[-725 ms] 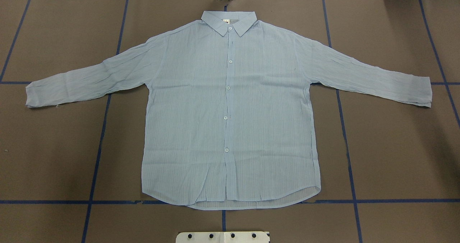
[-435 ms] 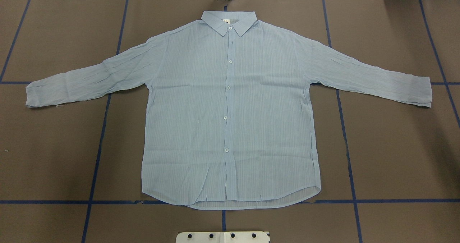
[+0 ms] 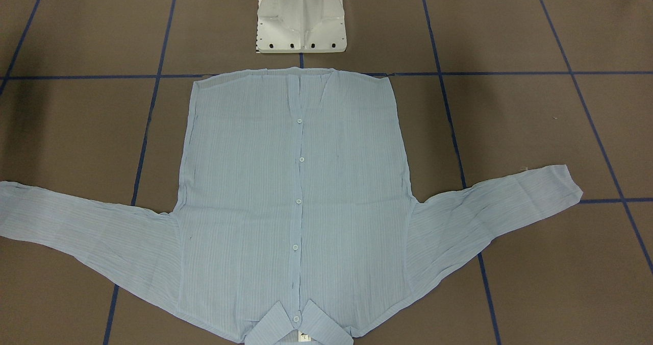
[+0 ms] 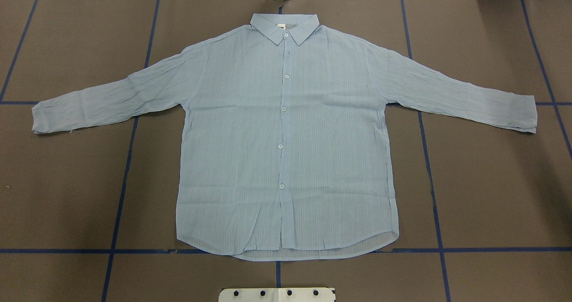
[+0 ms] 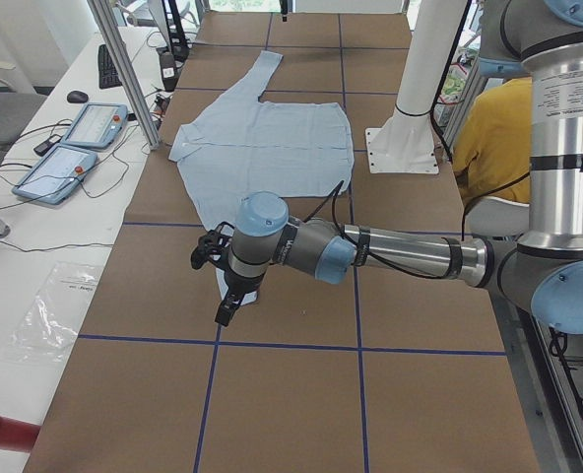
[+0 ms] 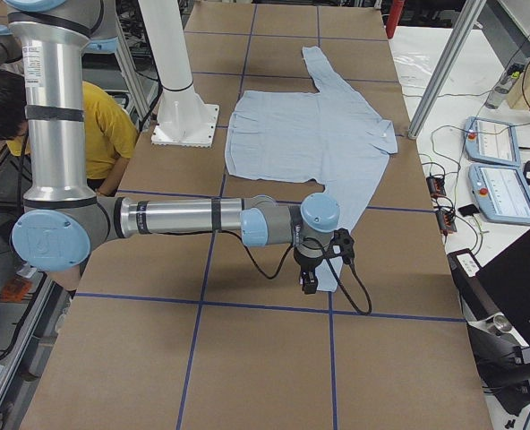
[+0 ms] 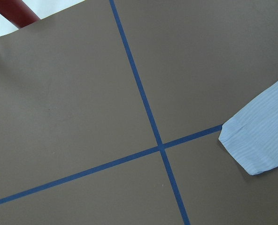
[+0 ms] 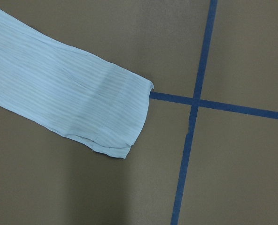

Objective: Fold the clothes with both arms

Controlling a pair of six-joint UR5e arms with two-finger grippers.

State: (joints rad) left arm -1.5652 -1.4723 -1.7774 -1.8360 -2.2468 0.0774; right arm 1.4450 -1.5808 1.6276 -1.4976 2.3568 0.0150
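One blue button-up shirt (image 4: 286, 136) lies flat, unmoved, on the worktop (image 4: 491, 181); left fingers (image 5: 226, 313) and right fingers (image 6: 309, 285) hover off its ends, spread untellable; folding unstarted.

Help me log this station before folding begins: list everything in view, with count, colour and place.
shirt: one, light blue, spread flat and buttoned mid-table, collar away from the robot
table: one, brown cover with blue tape grid
pedestal base: one, white, by the shirt's hem
control tablets: two, grey with blue screens, on the white side bench
red cylinder: one, red, beside the table's left end
person: one, yellow top, seated behind the pedestal
arms: two, grey with light blue joints, one stretched out at each table end
left hand: one, black, near the left-end cuff; open or shut cannot be told
right hand: one, black, near the right-end cuff; likewise
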